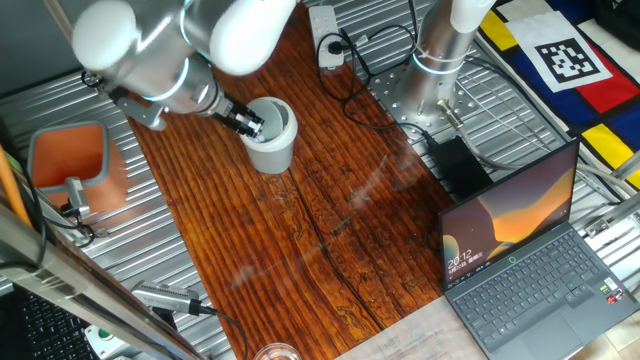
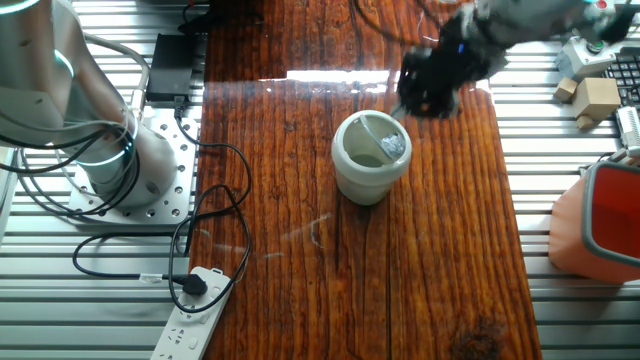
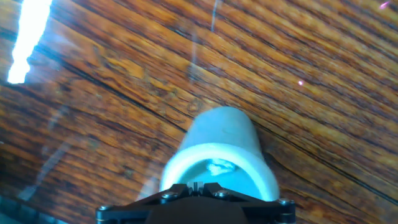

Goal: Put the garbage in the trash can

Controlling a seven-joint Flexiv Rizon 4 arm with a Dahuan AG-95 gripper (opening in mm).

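Note:
The trash can (image 1: 272, 140) is a pale grey-white round cup standing on the wooden table top. It also shows in the other fixed view (image 2: 368, 165) and in the hand view (image 3: 219, 140). The garbage (image 2: 392, 146), a small crumpled whitish wad, lies inside the cup and shows in the hand view (image 3: 219, 166). My gripper (image 1: 251, 124) hovers at the cup's rim, tilted toward it. It is blurred in the other fixed view (image 2: 428, 82). In the hand view my gripper (image 3: 196, 185) shows its jaws together with only a thin slit, holding nothing.
An orange square-topped container (image 1: 68, 165) stands on the slatted surface beside the board and shows in the other fixed view (image 2: 600, 215). An open laptop (image 1: 530, 260), the arm's base (image 1: 440, 60), a power strip (image 2: 195, 320) with cables and wooden blocks (image 2: 595, 95) ring the board.

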